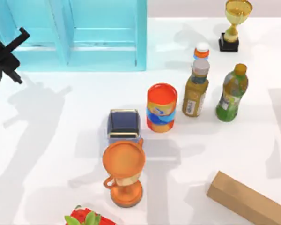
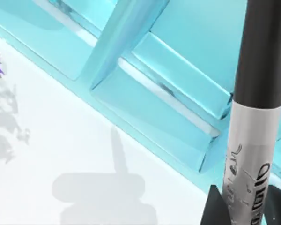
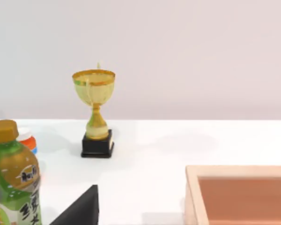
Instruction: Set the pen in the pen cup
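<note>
Pen (image 2: 253, 122) is sitting clamped between my left gripper (image 2: 243, 206) fingers (image 2: 213, 208), black cap end sticking out past the fingertips, white-grey printed barrel at the grip. Left gripper (image 1: 4, 56) is hanging at the far left of the table (image 1: 51, 140), well apart from the pen cup (image 1: 124, 123), just in front of the turquoise rack (image 1: 79, 33). Pen cup is standing upright near the table's middle, navy walls, tan rim, nothing visible inside. Orange-red can (image 1: 161, 108) is standing just right of the pen cup, orange trophy (image 1: 124, 173) just in front of it, nearly touching. Two bottles are standing farther right of the can, brown one (image 1: 196, 91) and green one (image 1: 232, 91). Right gripper: one dark finger (image 3: 82, 208) is showing in the right wrist view, cannot tell how far open, near the green bottle (image 3: 14, 173) and gold trophy (image 3: 96, 112)
</note>
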`<state>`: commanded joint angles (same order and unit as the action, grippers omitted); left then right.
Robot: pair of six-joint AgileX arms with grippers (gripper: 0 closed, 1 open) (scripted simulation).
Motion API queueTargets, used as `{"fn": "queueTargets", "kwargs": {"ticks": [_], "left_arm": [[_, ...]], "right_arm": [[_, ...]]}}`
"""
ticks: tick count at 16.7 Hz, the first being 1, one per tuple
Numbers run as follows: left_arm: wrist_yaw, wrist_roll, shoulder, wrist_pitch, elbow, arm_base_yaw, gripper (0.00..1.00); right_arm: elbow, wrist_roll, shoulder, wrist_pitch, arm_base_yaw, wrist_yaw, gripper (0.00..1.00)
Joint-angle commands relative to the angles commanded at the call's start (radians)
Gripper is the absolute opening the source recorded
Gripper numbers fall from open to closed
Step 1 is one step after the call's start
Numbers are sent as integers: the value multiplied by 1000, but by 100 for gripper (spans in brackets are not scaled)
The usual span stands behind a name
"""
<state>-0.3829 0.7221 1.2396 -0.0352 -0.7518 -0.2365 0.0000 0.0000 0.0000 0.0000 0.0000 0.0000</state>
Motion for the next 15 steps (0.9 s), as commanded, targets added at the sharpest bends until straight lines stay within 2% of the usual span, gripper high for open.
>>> {"fn": "queueTargets", "kwargs": {"ticks": [6,9,12,15], "left_arm": [[-567,-332,314,434,-123,-393,0],[-824,-483,457,631,-178,-571,0],[-1033,-606,574,792,-224,-718,0],[-1174,-690,654,901,-254,-817,0]], "right_arm": [[0,0,0,0,0,0,100],[0,0,0,0,0,0,100],[0,0,0,0,0,0,100],[0,0,0,0,0,0,100]]}}
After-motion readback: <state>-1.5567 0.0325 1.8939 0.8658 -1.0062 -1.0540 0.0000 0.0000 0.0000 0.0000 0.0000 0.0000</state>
